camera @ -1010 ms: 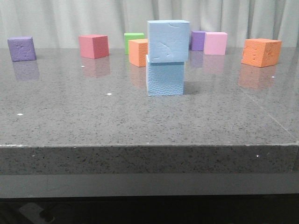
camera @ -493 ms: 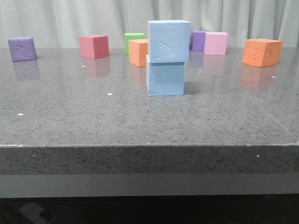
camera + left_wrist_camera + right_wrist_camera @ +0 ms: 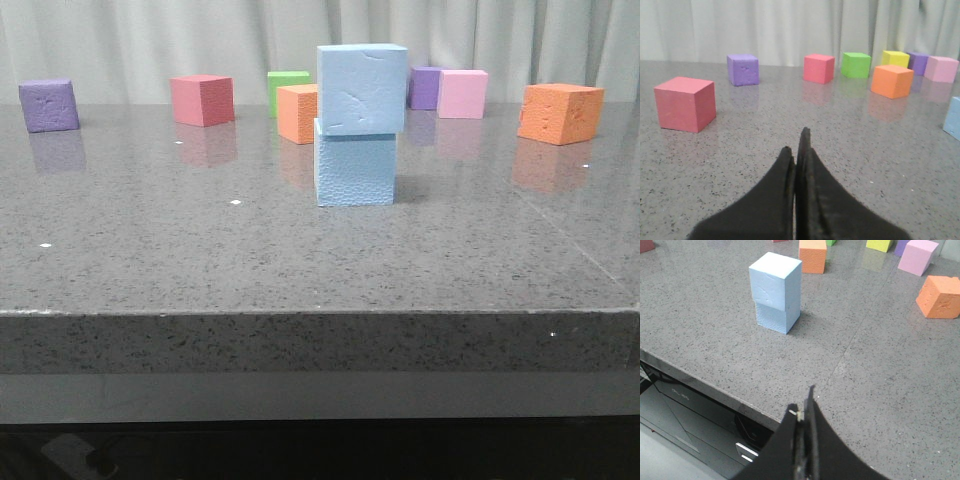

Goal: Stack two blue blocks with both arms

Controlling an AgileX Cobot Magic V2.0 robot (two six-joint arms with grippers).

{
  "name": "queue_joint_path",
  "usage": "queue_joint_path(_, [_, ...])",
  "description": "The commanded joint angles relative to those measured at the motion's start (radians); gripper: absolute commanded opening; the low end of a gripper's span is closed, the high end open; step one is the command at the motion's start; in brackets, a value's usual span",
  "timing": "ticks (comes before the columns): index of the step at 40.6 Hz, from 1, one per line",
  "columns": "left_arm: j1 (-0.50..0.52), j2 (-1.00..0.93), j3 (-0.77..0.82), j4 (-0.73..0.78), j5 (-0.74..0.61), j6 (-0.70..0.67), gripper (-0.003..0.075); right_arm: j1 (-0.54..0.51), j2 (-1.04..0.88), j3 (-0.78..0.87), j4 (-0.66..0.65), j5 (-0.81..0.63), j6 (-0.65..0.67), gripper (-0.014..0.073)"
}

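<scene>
You've got a speckled grey stone surface [image 3: 150, 250] with pale curtains [image 3: 130, 40] along its far edge. The two blue blocks [image 3: 358, 125] sit stacked mid-surface, the top one slightly skewed. Your left pincer [image 3: 799, 150] and right pincer [image 3: 804, 412] are both pinched closed on nothing, the right one hanging at the near edge, well apart from the stack.

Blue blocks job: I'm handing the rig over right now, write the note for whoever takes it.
Left gripper: shut, empty, low over the table, away from the stack.
Right gripper: shut, empty, back over the table's near edge.
Upper blue block sits on the lower blue block, mid-table, slightly offset but square enough.
Done: the stack.
Left: nothing visible except parking the arms.
</scene>
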Motion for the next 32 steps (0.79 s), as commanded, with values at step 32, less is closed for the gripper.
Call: queue_joint_path(32, [0.022, -0.016, 0.043, -0.014, -0.215, -0.006, -0.002, -0.007, 0.008, -0.022, -0.001, -0.065, -0.006, -0.0119])
